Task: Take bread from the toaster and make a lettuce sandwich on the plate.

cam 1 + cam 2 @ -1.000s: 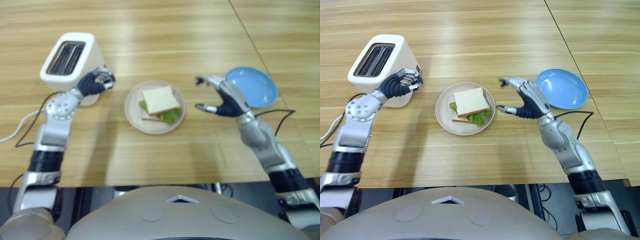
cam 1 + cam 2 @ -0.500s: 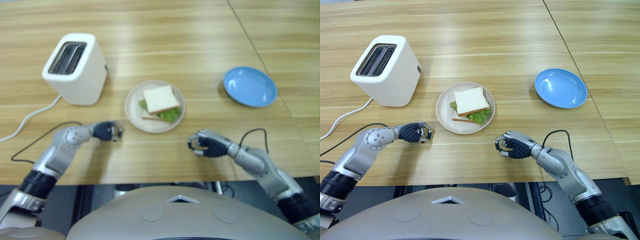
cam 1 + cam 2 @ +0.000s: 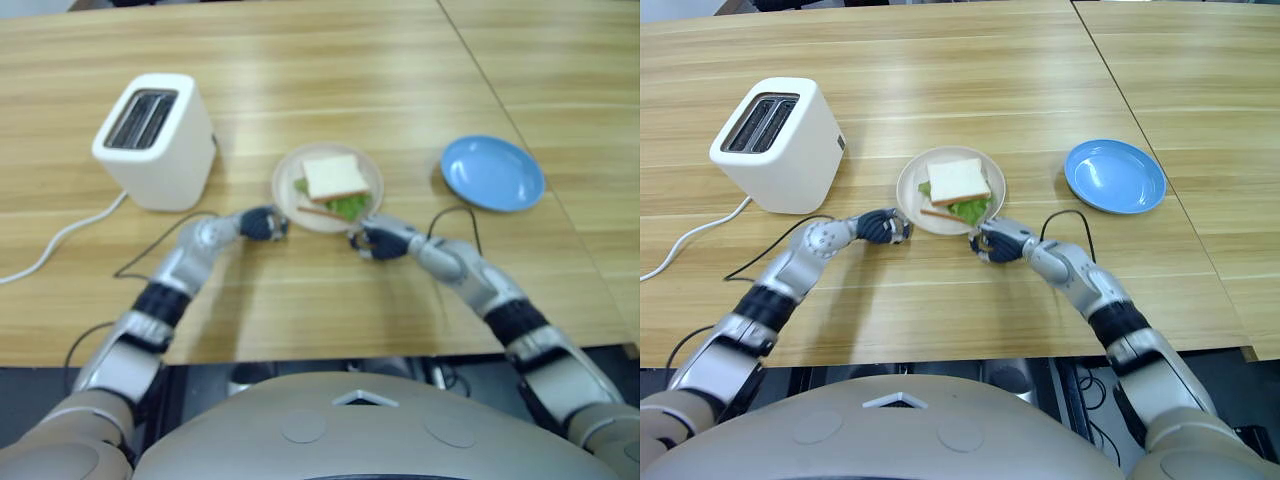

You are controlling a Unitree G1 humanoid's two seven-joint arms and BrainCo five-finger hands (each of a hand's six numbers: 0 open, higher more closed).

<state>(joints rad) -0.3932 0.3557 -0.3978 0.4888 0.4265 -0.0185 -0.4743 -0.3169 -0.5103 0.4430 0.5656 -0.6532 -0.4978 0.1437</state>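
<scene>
- A white toaster (image 3: 778, 145) stands at the left of the wooden surface (image 3: 940, 60).
- The left hand (image 3: 883, 226), fingers curled on nothing, is just beside the plate (image 3: 908, 195).
- The lettuce sandwich (image 3: 958, 186) lies on it.
- The right hand (image 3: 992, 242), curled and empty, is near the plate's right rim.
- A blue plate (image 3: 1115, 175) sits at the right.

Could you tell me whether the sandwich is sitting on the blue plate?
No, the sandwich lies on the beige plate, left of the blue plate.

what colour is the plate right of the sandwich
The plate is blue, clearest in right eye view.
</scene>
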